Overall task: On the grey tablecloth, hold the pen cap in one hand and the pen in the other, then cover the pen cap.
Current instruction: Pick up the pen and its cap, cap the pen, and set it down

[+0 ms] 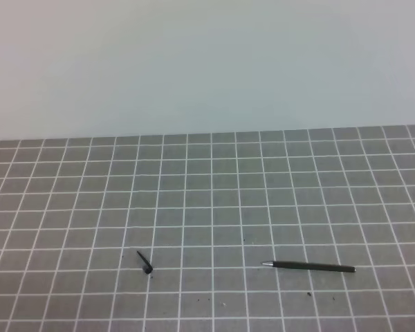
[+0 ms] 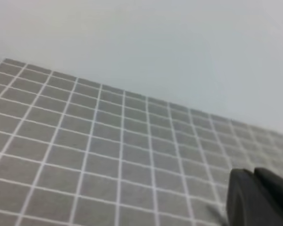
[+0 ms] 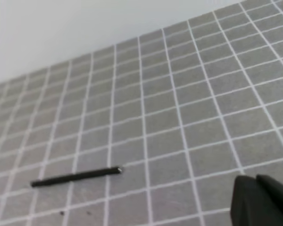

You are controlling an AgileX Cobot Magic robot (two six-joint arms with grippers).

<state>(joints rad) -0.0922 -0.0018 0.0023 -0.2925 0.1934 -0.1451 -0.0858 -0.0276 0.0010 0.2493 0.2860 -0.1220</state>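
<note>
The slim black pen [image 1: 310, 266] is lying left-to-right on the grey gridded tablecloth [image 1: 207, 200], silvery tip pointing left; the tiny black pen cap [image 1: 146, 263] is sitting well left, clip slanting far-left. Both the left gripper [image 2: 254, 176] and the right gripper [image 3: 257, 181] are hovering with jaws closed, holding nothing.

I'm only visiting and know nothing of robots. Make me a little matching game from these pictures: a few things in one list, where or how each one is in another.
Things:
1. slim black pen with silvery tip
2. tiny black pen cap with clip
3. grey tablecloth with white grid lines
4. right gripper

Descriptions:
A. lies under everything
B. shut, holding nothing
C. lying flat, right of the middle
D. alone on the left

Pairs: 1-C, 2-D, 3-A, 4-B
</note>
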